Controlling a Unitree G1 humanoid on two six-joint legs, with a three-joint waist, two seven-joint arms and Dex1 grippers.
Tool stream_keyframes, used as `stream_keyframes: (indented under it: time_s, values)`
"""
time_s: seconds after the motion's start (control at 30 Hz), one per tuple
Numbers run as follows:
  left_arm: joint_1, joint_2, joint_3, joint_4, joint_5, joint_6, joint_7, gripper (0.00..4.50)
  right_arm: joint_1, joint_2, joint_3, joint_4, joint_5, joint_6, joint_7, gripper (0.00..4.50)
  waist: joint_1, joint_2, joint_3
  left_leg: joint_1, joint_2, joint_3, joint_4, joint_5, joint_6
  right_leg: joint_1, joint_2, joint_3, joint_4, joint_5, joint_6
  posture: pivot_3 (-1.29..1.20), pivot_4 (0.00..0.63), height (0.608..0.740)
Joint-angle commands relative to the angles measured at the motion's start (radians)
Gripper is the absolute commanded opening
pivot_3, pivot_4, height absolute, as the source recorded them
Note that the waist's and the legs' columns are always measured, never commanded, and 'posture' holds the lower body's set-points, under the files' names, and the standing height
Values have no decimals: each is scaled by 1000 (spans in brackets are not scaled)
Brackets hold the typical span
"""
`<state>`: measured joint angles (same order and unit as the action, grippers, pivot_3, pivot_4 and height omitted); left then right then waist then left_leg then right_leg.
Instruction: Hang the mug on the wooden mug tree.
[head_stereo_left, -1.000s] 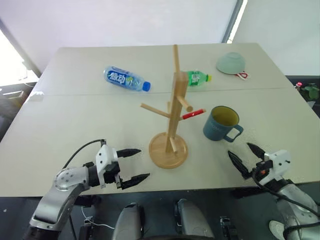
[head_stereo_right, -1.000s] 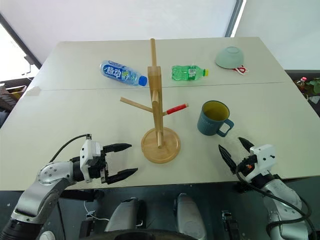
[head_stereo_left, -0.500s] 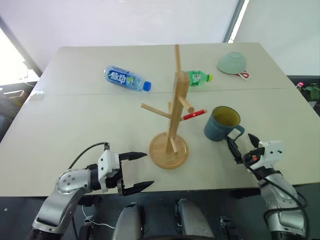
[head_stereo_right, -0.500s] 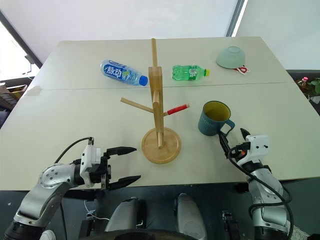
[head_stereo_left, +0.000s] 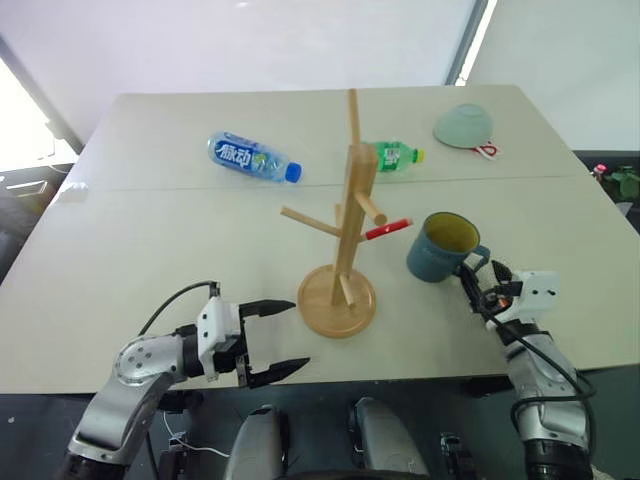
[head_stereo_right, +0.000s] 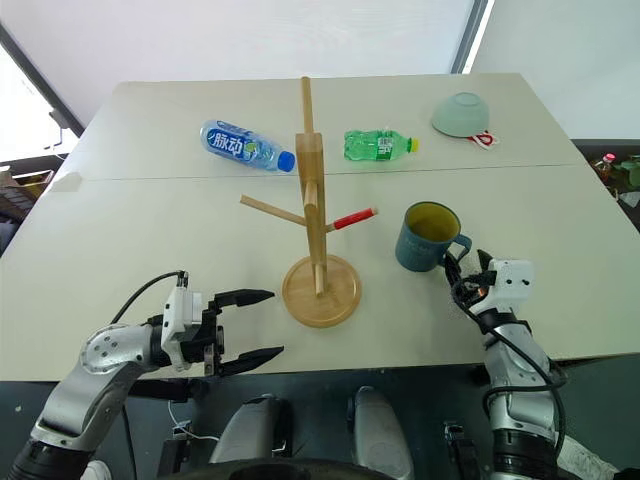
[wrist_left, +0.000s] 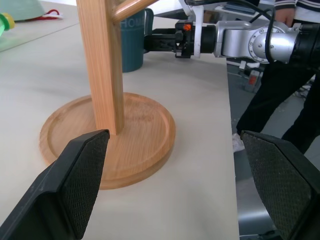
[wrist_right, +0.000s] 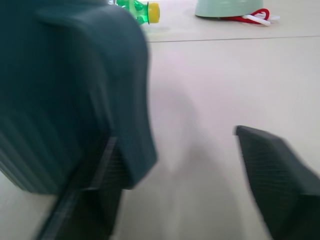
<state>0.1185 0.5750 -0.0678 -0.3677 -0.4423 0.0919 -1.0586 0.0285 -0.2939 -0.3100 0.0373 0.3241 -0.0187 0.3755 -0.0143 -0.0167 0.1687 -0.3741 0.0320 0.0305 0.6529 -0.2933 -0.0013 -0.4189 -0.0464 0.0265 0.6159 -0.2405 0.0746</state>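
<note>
The blue-grey mug (head_stereo_left: 440, 248) with a yellowish inside stands upright on the table, to the right of the wooden mug tree (head_stereo_left: 347, 230), its handle (head_stereo_left: 477, 256) turned toward my right gripper (head_stereo_left: 483, 283). In the right wrist view, the right gripper (wrist_right: 175, 137) has one finger (wrist_right: 95, 195) low beside the handle (wrist_right: 135, 100) and the other finger (wrist_right: 280, 185) well apart from it. Its fingers are open. My left gripper (head_stereo_left: 290, 337) hovers open near the table's front edge, left of the tree's round base (wrist_left: 145, 140), holding nothing.
A blue-labelled bottle (head_stereo_left: 252, 158) and a green bottle (head_stereo_left: 397, 155) lie behind the tree. A pale green bowl (head_stereo_left: 462, 126) sits upside down at the far right. One peg on the tree has a red tip (head_stereo_left: 388, 228) pointing at the mug. A person (wrist_left: 295, 95) stands beyond the table's edge.
My right gripper has moved forward from the table's front edge up to the mug's handle, and its fingers have narrowed. The left gripper has moved slightly toward the tree, and the mug has stayed in place.
</note>
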Motion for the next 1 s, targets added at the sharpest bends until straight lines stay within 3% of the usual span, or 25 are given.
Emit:
stream_keyframes:
  time_s: [0.03,0.1,0.33,0.57,0.83,1.0]
  values:
    - [-9,-6,-4,-17,3,-16,12,4500,-4,-1,1,-27,15,-27,22,986,1,0,0,0,0,0,0,0,0,0,0,0,0,0,0,0,150,740]
    - [-9,-5,-5,-20,2,-13,16,4500,-2,-7,7,-46,19,-28,35,57,0,0,0,0,0,0,0,0,0,0,0,0,0,0,0,0,150,740]
    - [-26,3,-2,-8,1,-2,18,4500,68,-93,29,-190,-39,-26,88,57,2,0,0,0,0,0,1,0,0,0,0,0,1,0,0,0,150,740]
    - [-83,9,-12,50,1,9,-9,4500,175,-371,61,-399,-189,-103,265,57,-1,0,0,0,-1,0,3,0,0,1,1,0,2,0,0,0,150,740]
    - [-138,3,-18,80,-3,21,-6,4500,-49,-548,51,-414,-48,-26,443,57,1,-2,1,1,0,-1,11,0,0,3,3,-1,5,0,0,0,150,740]
    - [-137,7,4,65,-14,36,12,4500,-185,-588,83,-364,-25,-28,525,57,4,-2,1,0,0,-2,11,0,0,4,2,-1,4,0,0,0,150,740]
